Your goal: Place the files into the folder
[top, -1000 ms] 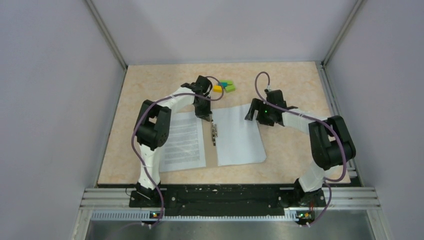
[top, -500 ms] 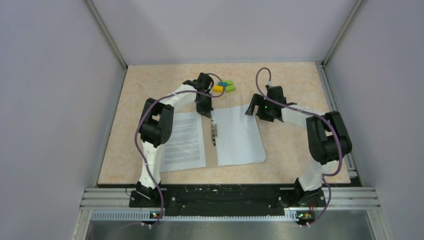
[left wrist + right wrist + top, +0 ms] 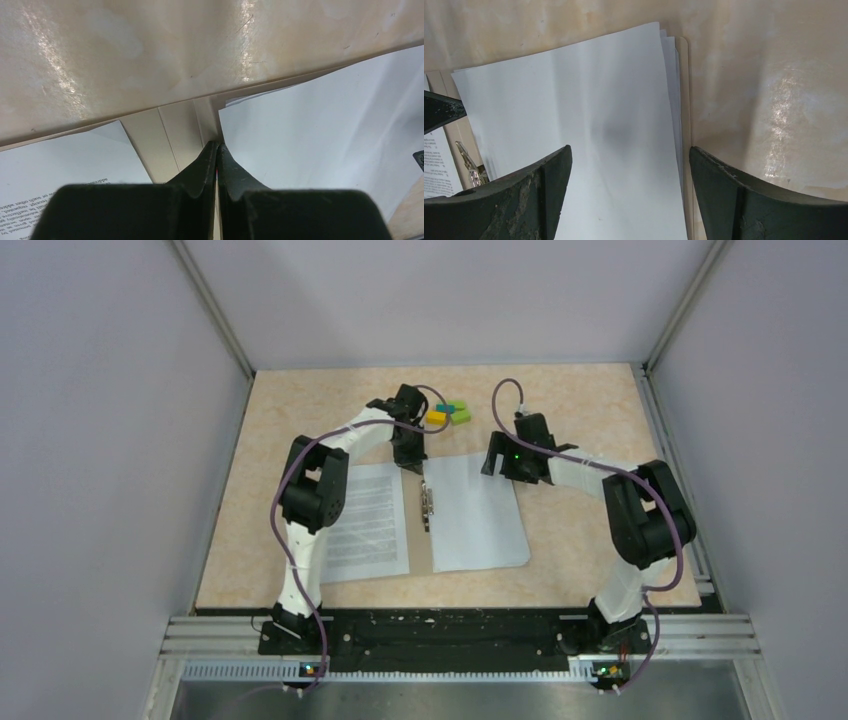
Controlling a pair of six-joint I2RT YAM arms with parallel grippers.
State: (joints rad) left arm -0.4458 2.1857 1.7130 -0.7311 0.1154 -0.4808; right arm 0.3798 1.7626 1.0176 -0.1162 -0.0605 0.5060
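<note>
At the folder (image 3: 170, 135) spine, left fingers (image 3: 199, 172) pressed together; over the files (image 3: 589, 140), right fingers (image 3: 546, 197) spread wide.

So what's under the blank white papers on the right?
The blank white papers lie on the tan folder; its edge peeks out along their right side. A few sheet edges show beneath the top one. Anything else underneath is covered.

Most of folder (image 3: 422, 555) beneath the files (image 3: 478, 515)
</note>
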